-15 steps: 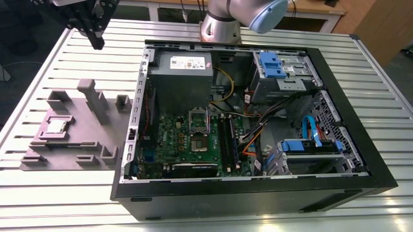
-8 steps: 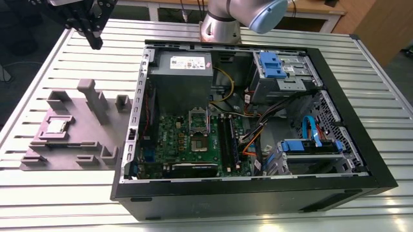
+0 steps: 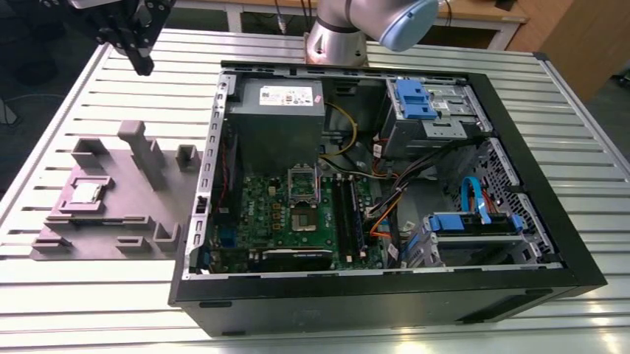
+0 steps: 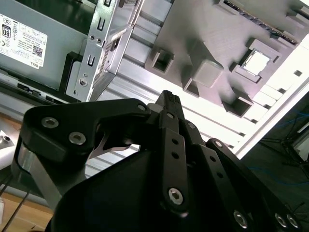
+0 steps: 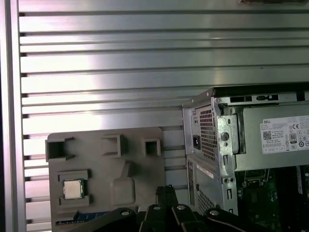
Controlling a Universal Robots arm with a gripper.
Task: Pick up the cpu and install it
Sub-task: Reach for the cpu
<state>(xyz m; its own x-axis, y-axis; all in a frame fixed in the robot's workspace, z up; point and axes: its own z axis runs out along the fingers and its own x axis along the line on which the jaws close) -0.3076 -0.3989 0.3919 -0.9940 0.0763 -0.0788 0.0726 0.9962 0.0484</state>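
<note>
Cpu (image 3: 87, 192) sits in grey holder (image 3: 99, 247), apart from closed pincer (image 3: 144, 68).

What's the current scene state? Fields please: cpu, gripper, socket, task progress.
cpu: sits in a recess of the grey fixture, on the exterior view's left of the case
gripper: shut, empty, raised above the table, apart from the cpu
socket: on the green motherboard inside the open case, looks empty
progress: cpu not yet picked up
</note>
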